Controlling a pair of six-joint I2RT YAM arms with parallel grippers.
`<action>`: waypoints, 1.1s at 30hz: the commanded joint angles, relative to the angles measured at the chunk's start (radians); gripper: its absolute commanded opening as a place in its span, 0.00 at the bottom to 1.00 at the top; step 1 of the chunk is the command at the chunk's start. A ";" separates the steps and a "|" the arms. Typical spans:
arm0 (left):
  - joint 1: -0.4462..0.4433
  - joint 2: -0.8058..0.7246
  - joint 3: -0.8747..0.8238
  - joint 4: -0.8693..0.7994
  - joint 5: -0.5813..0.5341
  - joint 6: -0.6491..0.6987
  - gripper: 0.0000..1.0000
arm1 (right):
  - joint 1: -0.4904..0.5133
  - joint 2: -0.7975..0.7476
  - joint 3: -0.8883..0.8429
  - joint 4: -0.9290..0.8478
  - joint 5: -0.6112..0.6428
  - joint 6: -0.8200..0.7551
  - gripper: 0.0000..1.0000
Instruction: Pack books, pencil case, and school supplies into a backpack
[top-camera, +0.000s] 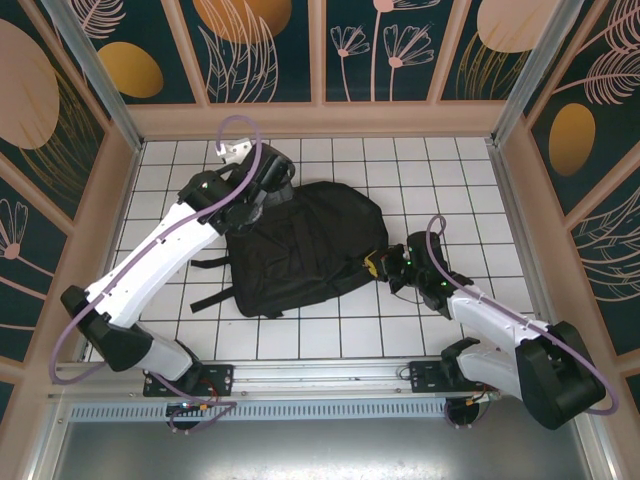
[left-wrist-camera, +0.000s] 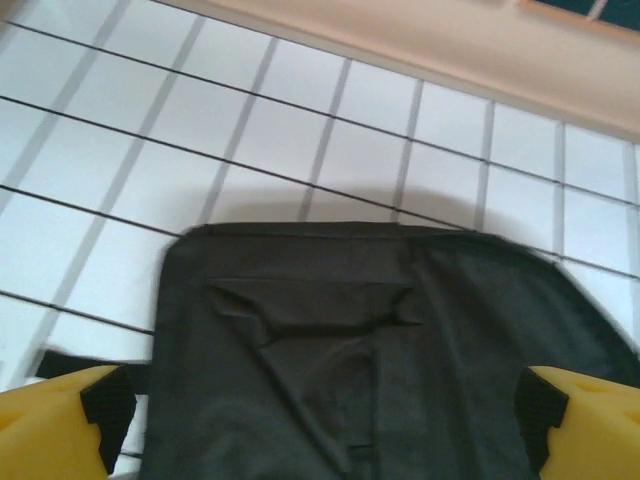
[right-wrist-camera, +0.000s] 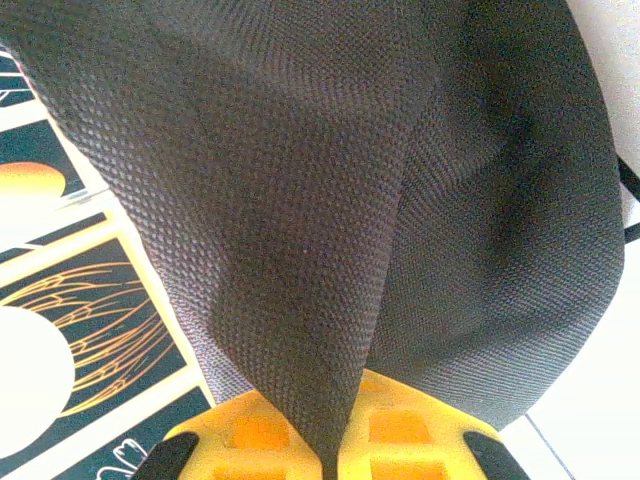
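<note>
Lying flat in the middle of the white tiled surface (top-camera: 330, 335), the black backpack (top-camera: 300, 250) stretches from the far left towards the right, with two thin straps (top-camera: 208, 263) trailing off its near-left side.

The left arm (top-camera: 160, 250) reaches from the near-left corner out over the far-left end of the bag. On the left wrist camera its jaws stand wide open and hold nothing: one yellow fingertip (left-wrist-camera: 50, 420) sits at the left edge and the other at the right edge, with the dark fabric of the backpack (left-wrist-camera: 340, 350) spread between them. The straight end of the bag faces the far wall, with bare tiles (left-wrist-camera: 300, 120) beyond it. A creased flap or pocket shows in the cloth just inside that end. Whether the fingertips touch the fabric I cannot tell.

The right arm (top-camera: 490, 315) comes in low from the near-right corner and meets the right edge of the bag. On the right wrist camera its jaws are closed on a fold of the woven black backpack (right-wrist-camera: 350, 180). The cloth is pinched in the narrow seam between the two yellow pads (right-wrist-camera: 260, 430) and rises from there in a taut ridge. A patterned wall panel (right-wrist-camera: 60, 300) shows to the left of the fabric, and a patch of pale surface (right-wrist-camera: 600, 410) to the right.
</note>
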 joint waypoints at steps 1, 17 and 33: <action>0.027 0.009 0.252 -0.197 -0.323 0.096 0.99 | 0.007 -0.003 0.047 -0.005 0.023 -0.034 0.00; -0.026 -0.164 -0.343 0.332 0.348 -0.207 0.98 | 0.049 0.037 0.104 -0.026 0.046 -0.082 0.00; -0.239 0.024 -0.571 0.814 0.674 -0.645 0.80 | 0.062 0.021 0.073 -0.011 0.067 -0.071 0.00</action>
